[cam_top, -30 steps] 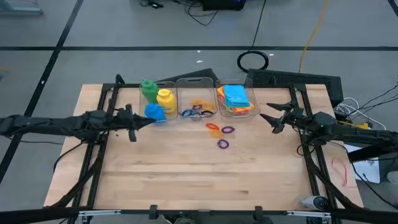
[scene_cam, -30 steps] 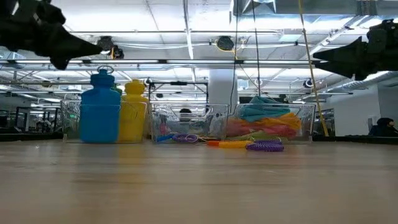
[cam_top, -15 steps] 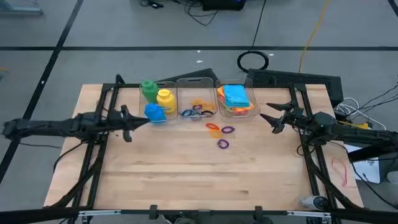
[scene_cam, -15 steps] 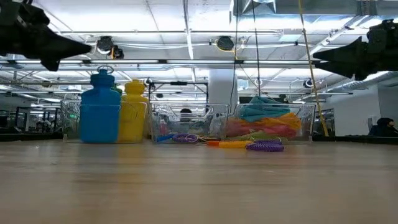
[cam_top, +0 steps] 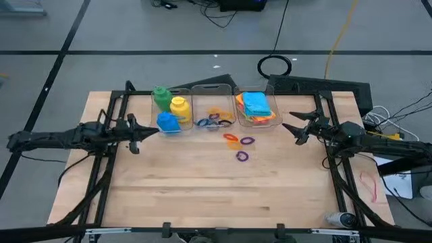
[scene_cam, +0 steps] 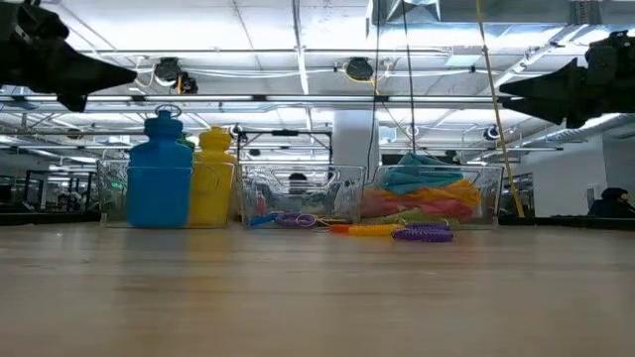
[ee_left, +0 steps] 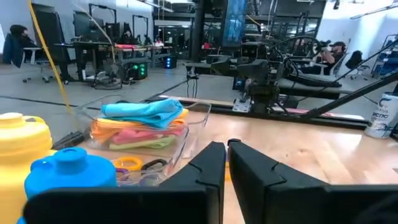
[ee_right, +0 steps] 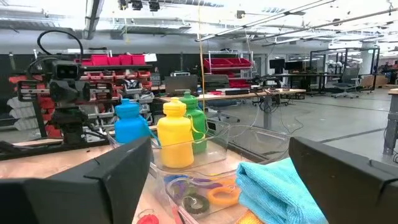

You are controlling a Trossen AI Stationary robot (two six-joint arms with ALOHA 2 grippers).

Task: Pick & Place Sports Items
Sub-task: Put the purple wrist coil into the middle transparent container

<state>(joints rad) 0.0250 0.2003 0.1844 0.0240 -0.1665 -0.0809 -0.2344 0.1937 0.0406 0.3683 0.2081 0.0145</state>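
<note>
The left gripper (cam_top: 150, 131) is shut tight and holds nothing. It hangs above the table (cam_top: 202, 196), just beside the blue bottle (cam_top: 167, 121), on the side away from the other bins. The blue bottle stands in the left bin (cam_top: 181, 91), at its front. The yellow bottle (cam_top: 179, 106) is right behind the blue bottle, touching it or nearly so. The green bottle (cam_top: 160, 96) is behind the blue bottle too, in the far corner of that bin.

Next to the blue bottle is the middle bin (cam_top: 212, 88). It holds a small pile of rings (cam_top: 214, 118) in purple, orange and yellow. Past it is the right bin (cam_top: 270, 101), with the folded cloths (cam_top: 256, 106) stacked inside. The blue cloth is on top; orange and pink ones show under it, and there may be a green one at the bottom, but that is hard to see.

Four loose rings lie on the bare table, in front of the bins: a red-orange ring (cam_top: 231, 139), a yellow-orange ring, a purple ring (cam_top: 247, 141) and another purple ring (cam_top: 242, 156).

The right gripper (cam_top: 290, 129) is on the far side of the bins from the blue bottle, beside the right bin. Its fingers are spread wide and it holds nothing.
</note>
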